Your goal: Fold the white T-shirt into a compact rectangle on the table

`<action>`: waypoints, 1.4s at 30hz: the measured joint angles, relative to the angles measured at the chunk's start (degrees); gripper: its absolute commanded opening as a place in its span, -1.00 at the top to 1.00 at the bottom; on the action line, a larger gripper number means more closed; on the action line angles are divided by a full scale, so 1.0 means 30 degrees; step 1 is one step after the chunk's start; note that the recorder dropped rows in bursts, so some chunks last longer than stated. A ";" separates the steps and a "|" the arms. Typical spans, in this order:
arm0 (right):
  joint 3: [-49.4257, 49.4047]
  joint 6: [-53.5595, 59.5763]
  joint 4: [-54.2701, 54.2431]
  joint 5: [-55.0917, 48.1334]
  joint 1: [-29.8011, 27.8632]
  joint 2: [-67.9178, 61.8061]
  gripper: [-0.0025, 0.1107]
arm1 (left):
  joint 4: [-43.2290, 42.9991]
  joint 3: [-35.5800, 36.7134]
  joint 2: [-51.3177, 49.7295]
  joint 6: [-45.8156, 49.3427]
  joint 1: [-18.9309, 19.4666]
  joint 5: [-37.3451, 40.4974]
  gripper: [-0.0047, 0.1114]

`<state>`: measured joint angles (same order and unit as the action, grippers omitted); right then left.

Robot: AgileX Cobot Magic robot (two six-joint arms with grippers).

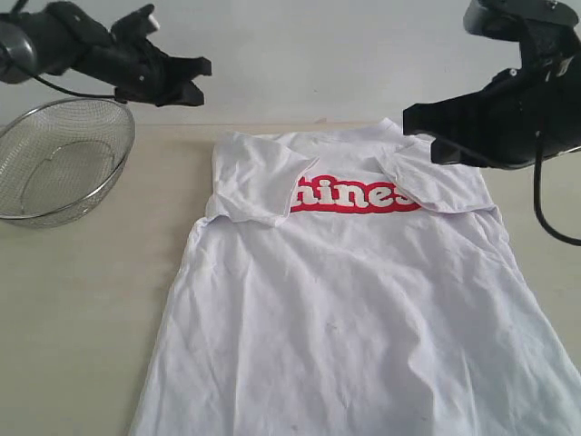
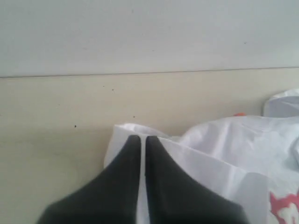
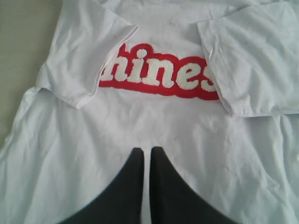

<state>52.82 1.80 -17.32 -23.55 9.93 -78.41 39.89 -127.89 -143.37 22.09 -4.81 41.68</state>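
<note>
Lying lengthwise, top to bottom, at centre frame on the bench (image 1: 82, 300), the white T-shirt (image 1: 354, 300) sits below two closed, empty grippers: left end effector (image 1: 200, 78) upper left, right end effector (image 1: 419, 130) nearer, by its upper-right shoulder.

The T-shirt (image 1: 354, 309) lies on the table (image 1: 82, 309), mesh bowl (image 1: 59, 163) to its left

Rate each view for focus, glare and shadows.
Exterior view: soft even light, faint shadow along the white T-shirt edge on the table, no glare. Left wrist view: hazy, close jaws blurred. Right wrist view: sharpest, lettering crisp, jaws soft.
</note>
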 measured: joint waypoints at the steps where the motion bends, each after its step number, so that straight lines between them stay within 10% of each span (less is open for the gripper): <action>1: 0.0000 -0.0118 0.0000 0.0000 -0.0163 0.0327 0.96 | 0.0000 0.0000 0.0364 -0.0185 0.0229 0.0754 0.84; 14: 0.0000 0.1084 -0.1464 -0.3722 -0.6542 0.1123 0.96 | 0.0357 0.2966 0.6011 -0.0828 0.0391 0.8738 0.84; 30: 0.0000 1.0232 -1.0155 -0.9394 -0.9501 -0.2759 0.96 | 0.7469 2.2772 1.4994 0.8371 0.0710 0.6498 0.84; 42: -0.0650 0.9465 -1.0119 -1.2347 -0.9541 -0.2881 0.96 | 1.1741 2.8594 1.6226 1.1751 0.0786 0.6869 0.84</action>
<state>50.87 30.19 -47.68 -60.59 -18.69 -87.05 75.11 -42.11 -94.70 57.34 -2.46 62.29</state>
